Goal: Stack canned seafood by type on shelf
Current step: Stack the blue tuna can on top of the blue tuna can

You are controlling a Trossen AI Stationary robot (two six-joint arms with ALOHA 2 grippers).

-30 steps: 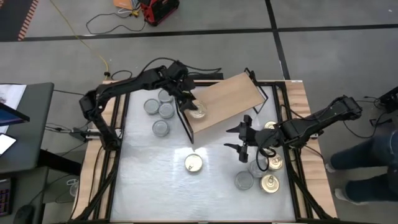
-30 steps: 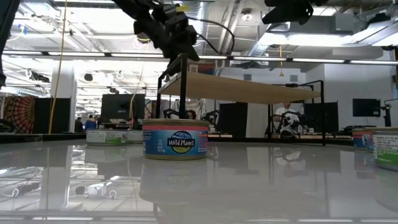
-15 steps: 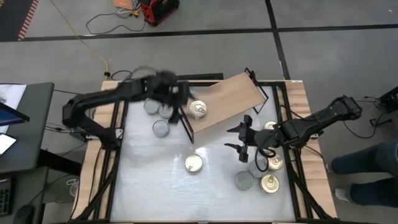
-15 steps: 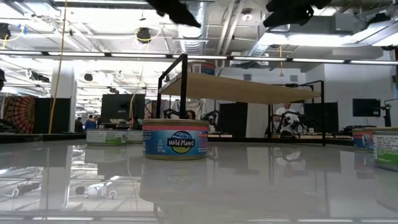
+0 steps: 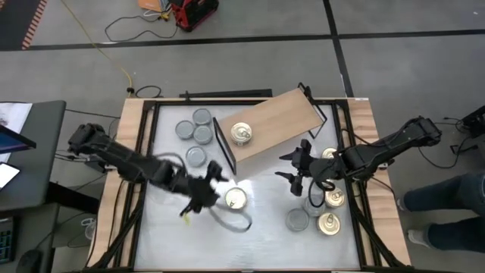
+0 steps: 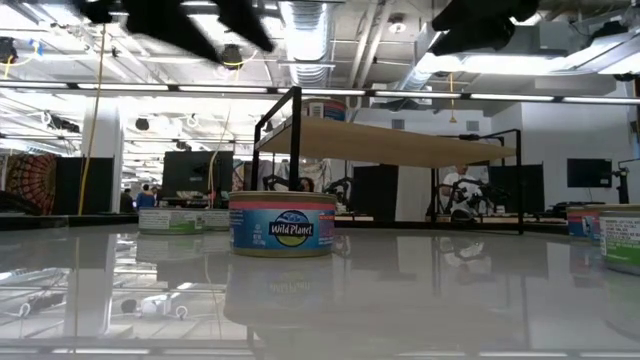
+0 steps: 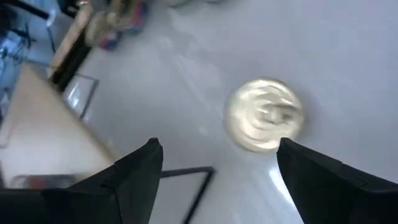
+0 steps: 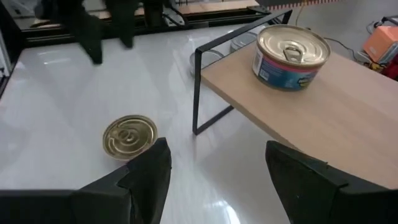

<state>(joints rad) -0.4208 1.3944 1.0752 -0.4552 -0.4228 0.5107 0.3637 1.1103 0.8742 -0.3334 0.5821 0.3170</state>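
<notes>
A gold-lidded tin stands on the tan shelf, near its left end. Another gold-lidded tin stands on the white table in front of the shelf; it also shows in the left wrist view and the low view. My left gripper hangs open above the table just left of that tin, and its own view shows nothing between the fingers. My right gripper waits open in the air right of the shelf's near corner, also empty in its own view.
Several grey-topped tins stand on the table left of the shelf. More tins cluster at the right under my right arm. The shelf's black frame leg stands near the middle. Wooden rails border the table.
My left gripper has drawn away from the tin on the shelf and swung fast toward the table's near edge, sinking a little and rolling. It now hangs beside the gold tin on the table. The tin on the shelf has stayed where it was.
</notes>
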